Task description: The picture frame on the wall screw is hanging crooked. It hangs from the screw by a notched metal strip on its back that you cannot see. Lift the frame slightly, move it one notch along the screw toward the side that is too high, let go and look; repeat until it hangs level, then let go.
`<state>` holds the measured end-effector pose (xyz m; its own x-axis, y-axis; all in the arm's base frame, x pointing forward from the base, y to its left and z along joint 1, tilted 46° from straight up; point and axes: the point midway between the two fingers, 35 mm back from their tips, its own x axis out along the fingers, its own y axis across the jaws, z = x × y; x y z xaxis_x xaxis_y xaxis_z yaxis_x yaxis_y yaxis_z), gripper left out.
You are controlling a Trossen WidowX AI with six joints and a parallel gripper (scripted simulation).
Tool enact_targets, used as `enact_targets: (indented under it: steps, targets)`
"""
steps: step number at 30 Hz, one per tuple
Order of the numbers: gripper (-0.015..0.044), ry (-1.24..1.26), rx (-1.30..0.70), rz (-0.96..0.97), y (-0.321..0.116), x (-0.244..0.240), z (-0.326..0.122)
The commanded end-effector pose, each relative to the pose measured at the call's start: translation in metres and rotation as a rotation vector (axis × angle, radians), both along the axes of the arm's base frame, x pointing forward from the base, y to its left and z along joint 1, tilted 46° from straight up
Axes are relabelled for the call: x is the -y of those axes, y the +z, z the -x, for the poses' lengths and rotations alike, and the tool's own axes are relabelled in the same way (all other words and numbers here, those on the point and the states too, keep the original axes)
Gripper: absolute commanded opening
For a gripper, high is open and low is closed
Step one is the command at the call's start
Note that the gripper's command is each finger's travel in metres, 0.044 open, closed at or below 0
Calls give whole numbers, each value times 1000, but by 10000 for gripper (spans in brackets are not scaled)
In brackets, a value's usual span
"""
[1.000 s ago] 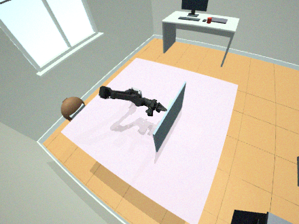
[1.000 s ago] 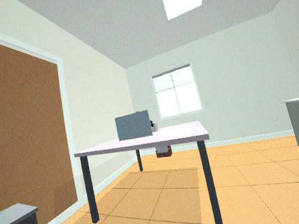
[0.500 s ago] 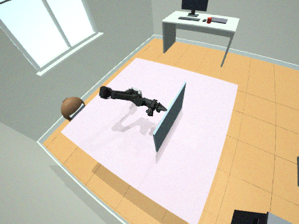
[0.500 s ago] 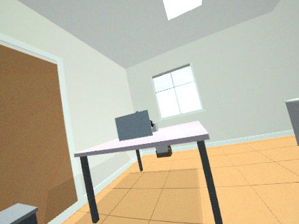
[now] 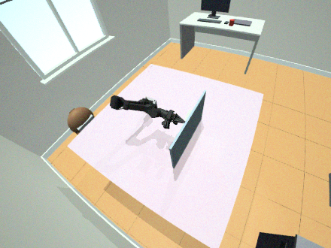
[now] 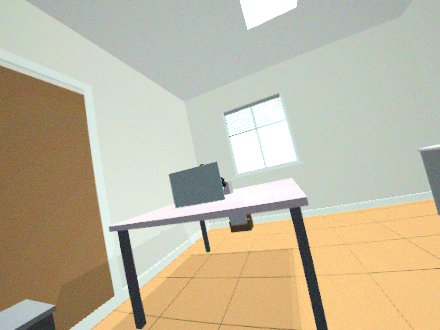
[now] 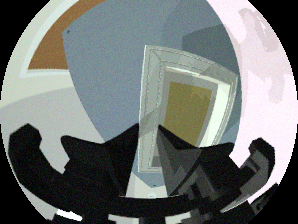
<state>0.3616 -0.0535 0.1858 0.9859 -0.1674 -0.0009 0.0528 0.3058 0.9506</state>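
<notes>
The picture frame (image 7: 150,87) shows only in the wrist view: pale grey-green rails, a white mat and an olive picture. It lies in front of the blue-grey wall panel (image 5: 188,132) (image 6: 196,186) (image 7: 110,50), which hides it in the exterior view. My gripper (image 5: 184,121) (image 7: 148,127) is at the panel's front side, shut on the frame's rail, which passes between the two black fingertips near one end. The screw and the notched strip are hidden. The frame's rails look slanted against the view, but the lens bends lines, so I cannot tell how level it is.
The panel stands upright on the pale pink table top (image 5: 226,113) (image 6: 272,192). A brown rounded object (image 5: 80,119) is beside the table's edge. A white desk (image 5: 241,31) with a monitor (image 5: 215,5) and a red cup (image 5: 232,22) stands farther back.
</notes>
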Motion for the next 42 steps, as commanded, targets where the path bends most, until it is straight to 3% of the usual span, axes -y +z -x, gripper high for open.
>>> enact_targets:
  steps: [1,42]
  targets:
    - [0,0,0,0,0,0,0]
    - [0,-1,-29,181,-2,-1,-1]
